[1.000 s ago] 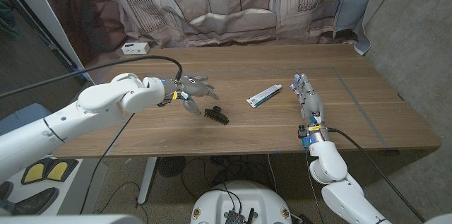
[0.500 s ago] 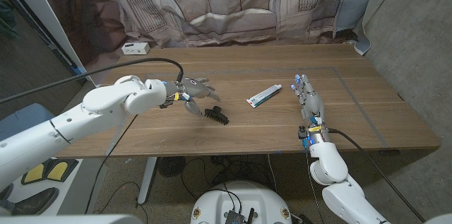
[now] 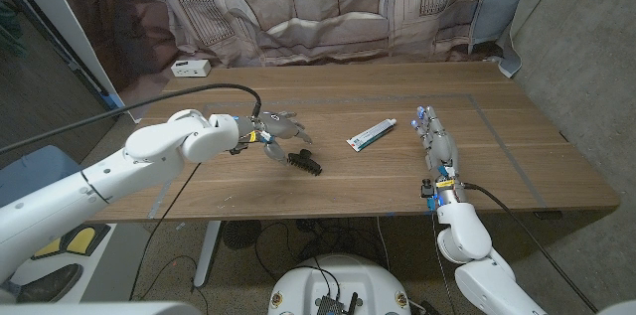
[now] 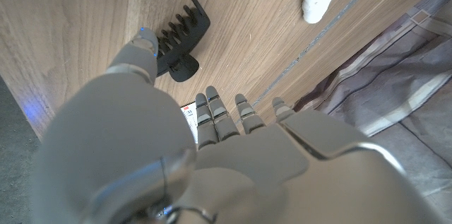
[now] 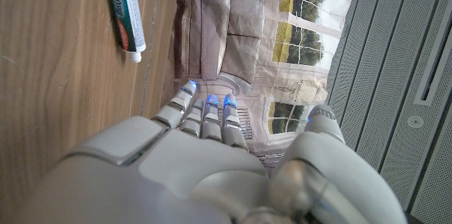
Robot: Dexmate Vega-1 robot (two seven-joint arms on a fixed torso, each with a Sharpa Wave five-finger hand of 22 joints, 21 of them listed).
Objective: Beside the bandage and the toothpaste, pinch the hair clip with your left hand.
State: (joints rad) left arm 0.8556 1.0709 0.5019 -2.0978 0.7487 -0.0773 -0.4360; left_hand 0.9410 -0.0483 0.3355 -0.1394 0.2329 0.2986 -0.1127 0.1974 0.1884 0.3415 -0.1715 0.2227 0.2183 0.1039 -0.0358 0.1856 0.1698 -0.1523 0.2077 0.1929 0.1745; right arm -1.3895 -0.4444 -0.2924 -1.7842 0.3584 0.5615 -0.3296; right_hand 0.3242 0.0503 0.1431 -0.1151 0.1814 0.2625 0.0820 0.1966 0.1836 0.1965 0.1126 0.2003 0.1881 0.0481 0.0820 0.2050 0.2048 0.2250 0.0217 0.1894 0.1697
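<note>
A black toothed hair clip (image 3: pixel 304 163) lies on the wooden table (image 3: pixel 338 181), a little left of the middle. My left hand (image 3: pixel 277 132) hovers just left of and behind it, fingers spread and holding nothing. In the left wrist view the thumb tip (image 4: pixel 145 41) sits right by the hair clip's (image 4: pixel 180 38) teeth; I cannot tell if they touch. The end of the toothpaste, white with red print (image 4: pixel 188 116), peeks out from behind the fingers. The white and green toothpaste (image 3: pixel 371 135) lies right of the clip. My right hand (image 3: pixel 433 141) stands further right, fingers straight.
A small white box (image 3: pixel 189 67) sits at the table's back left corner. A black cable (image 3: pixel 199 90) arcs over my left arm. A printed curtain (image 3: pixel 328 7) hangs behind the table. The toothpaste (image 5: pixel 126 13) lies left of my right hand's fingers (image 5: pixel 206 119).
My left arm and hand have crept slightly to the right, closer to the hair clip. The clip, the toothpaste and the right hand have stayed put.
</note>
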